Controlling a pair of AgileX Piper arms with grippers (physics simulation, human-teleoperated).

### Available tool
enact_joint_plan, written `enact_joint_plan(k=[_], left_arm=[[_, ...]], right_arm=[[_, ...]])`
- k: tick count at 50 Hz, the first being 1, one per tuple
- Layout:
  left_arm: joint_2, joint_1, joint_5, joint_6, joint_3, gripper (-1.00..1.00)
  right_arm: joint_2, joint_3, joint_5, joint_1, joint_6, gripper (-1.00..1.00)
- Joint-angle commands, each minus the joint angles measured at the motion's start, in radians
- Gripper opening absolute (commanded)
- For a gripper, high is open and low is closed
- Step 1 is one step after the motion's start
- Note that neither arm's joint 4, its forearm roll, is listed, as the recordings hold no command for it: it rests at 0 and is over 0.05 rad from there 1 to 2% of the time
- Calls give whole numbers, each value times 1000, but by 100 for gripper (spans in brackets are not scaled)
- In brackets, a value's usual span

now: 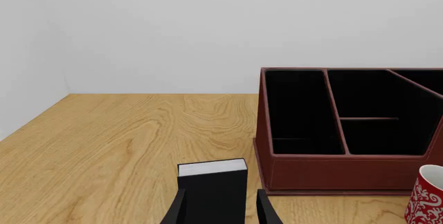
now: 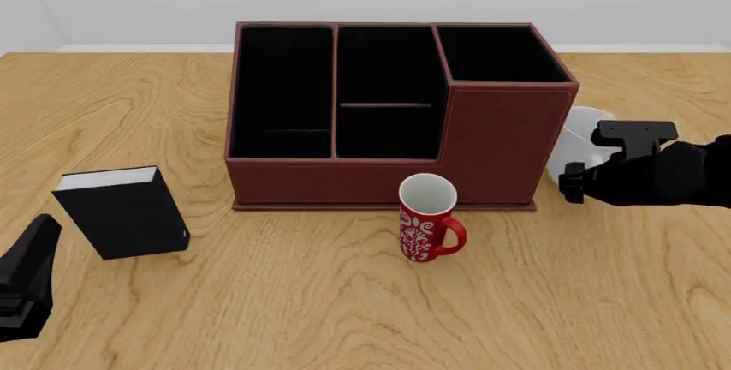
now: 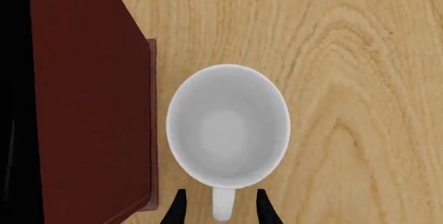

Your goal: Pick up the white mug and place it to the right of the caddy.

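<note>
The white mug (image 3: pixel 229 125) stands upright on the table just right of the caddy (image 3: pixel 83 105), seen from above in the right wrist view. My right gripper (image 3: pixel 221 212) is open above it, with its fingertips on either side of the mug's handle and not touching it. In the front view my right gripper (image 2: pixel 577 173) covers part of the white mug (image 2: pixel 577 134), beside the reddish-brown caddy (image 2: pixel 389 113). My left gripper (image 2: pixel 40 241) is open and empty at the near left. In the left wrist view my left gripper (image 1: pixel 221 213) points at a black book.
A black book (image 2: pixel 120 211) with white pages stands left of the caddy; it also shows in the left wrist view (image 1: pixel 212 182). A red mug with white swirls (image 2: pixel 429 216) stands in front of the caddy, and also shows in the left wrist view (image 1: pixel 426 195). The wooden table (image 2: pixel 286 301) runs to a white wall.
</note>
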Motion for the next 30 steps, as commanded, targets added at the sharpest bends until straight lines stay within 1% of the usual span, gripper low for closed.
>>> enact_joint_plan(k=[1,9,23,30], left_arm=[[0,0,0,0,0,100],[0,0,0,0,0,100],[0,0,0,0,0,100],[0,0,0,0,0,100]], right_arm=[[1,1,3,-1,4,100],[-6,6,3,-2,6,100],[-79,30,25,4,7,100],[-82,35,19,6,10,100]])
